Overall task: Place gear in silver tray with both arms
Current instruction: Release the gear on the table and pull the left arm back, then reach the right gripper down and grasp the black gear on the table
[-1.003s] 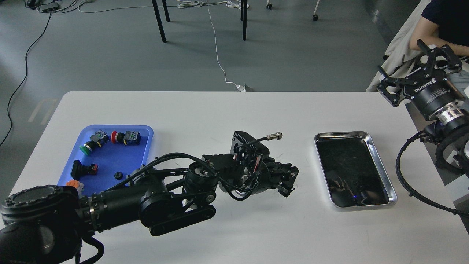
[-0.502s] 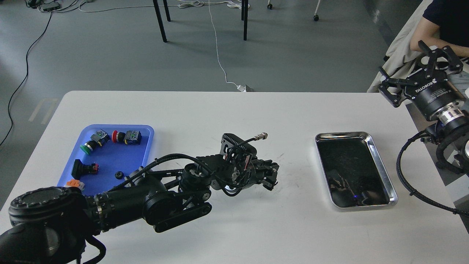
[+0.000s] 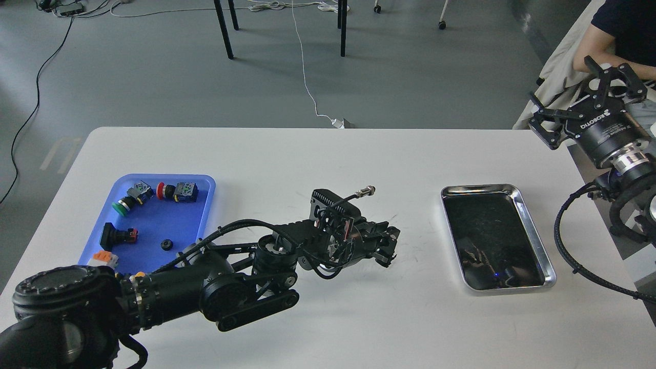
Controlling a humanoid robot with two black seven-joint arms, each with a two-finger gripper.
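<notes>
The silver tray [image 3: 533, 233] lies on the white table at the right, its dark bottom bare. A small black round gear-like part [image 3: 165, 244] lies in the blue tray [image 3: 205, 187] at the left. My left gripper [image 3: 388, 247] hovers low over the table's middle, pointing right, well short of the silver tray. Its fingers are dark, so I cannot tell whether they hold anything. My right gripper [image 3: 564, 84] is open and empty, raised off the table's right edge, beyond the silver tray.
The blue tray also holds a green push button [image 3: 121, 206], a red one [image 3: 162, 190] and other switch parts. A seated person [image 3: 615, 31] is close behind my right gripper. Table legs and cables are on the floor beyond.
My left gripper drew back to the left, away from the silver tray, then edged slightly right again. The right arm stayed nearly still.
</notes>
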